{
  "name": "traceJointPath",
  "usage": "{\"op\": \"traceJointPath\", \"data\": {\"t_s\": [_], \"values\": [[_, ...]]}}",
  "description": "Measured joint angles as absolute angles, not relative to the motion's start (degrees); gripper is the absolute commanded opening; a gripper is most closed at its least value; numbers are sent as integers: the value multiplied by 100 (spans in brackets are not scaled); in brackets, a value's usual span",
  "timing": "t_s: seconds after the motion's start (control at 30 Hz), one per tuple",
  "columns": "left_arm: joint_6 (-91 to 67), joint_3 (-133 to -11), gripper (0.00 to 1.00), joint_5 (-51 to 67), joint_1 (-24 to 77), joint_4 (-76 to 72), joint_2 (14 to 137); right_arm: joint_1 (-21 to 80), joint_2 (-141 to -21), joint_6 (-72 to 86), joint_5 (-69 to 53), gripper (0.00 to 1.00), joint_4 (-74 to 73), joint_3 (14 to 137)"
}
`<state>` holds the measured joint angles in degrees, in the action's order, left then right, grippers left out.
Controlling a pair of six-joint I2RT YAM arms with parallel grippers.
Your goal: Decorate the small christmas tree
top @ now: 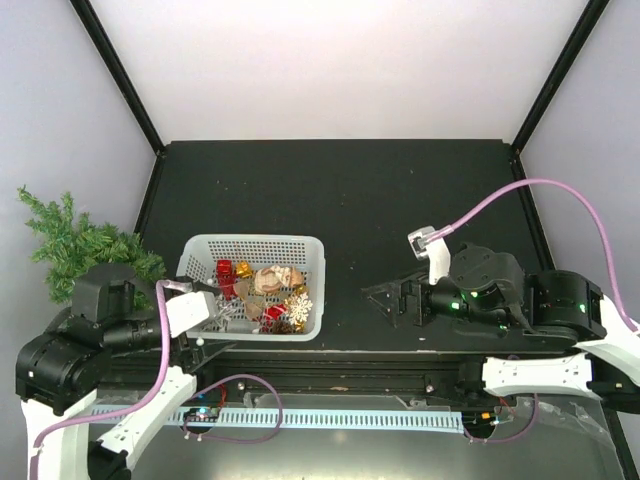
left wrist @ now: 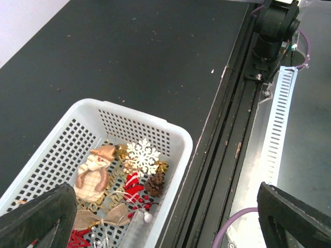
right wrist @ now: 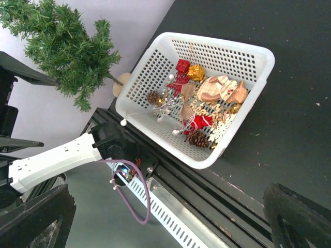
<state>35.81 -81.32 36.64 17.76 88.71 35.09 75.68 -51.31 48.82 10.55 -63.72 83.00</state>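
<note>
Basket of white perforated plastic (top: 250, 240) hugs near edge under released left gripper (left wrist: 165, 222); right gripper (top: 392, 300), released, over open black tabletop (top: 330, 190).

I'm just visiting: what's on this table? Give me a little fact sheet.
basket: white, slotted, holds the ornaments
small christmas tree: left of the basket, undecorated
ornaments: snowflake, pine cone, snowman, red gift box
left hand: open, empty, by the basket
right hand: open, empty, right of the basket

left pincer (left wrist: 165, 222) wide open, empty, pointing right; right pincer (top: 392, 303) wide open, empty, pointing left
</note>
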Motion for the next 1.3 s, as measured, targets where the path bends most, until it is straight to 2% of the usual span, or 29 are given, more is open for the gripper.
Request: {"op": "traceJointPath", "data": {"t_s": [0.5, 0.77, 0.83, 1.0, 1.1, 1.3], "values": [[3437, -8007, 95, 3444, 1815, 8871, 3485, 7568, -5054, 4969, 1297, 100, -6604, 8283], [2976, -7717, 95, 2495, 1815, 8783, 3675, 7568, -5181, 5046, 1297, 99, -6602, 8066], [2902, -7505, 95, 2228, 1826, 8713, 3837, 7568, -5210, 5131, 1326, 98, -6611, 7979], [2751, -7028, 95, 1702, 1835, 8521, 4412, 7561, -5422, 5288, 1431, 84, -6637, 7848], [2705, -6936, 95, 1564, 1835, 8416, 4609, 7303, -5861, 5155, 1155, 82, -6552, 7752], [2681, -6928, 95, 1494, 1835, 8256, 4851, 6471, -7819, 4624, 322, 83, -6222, 7782]]}}
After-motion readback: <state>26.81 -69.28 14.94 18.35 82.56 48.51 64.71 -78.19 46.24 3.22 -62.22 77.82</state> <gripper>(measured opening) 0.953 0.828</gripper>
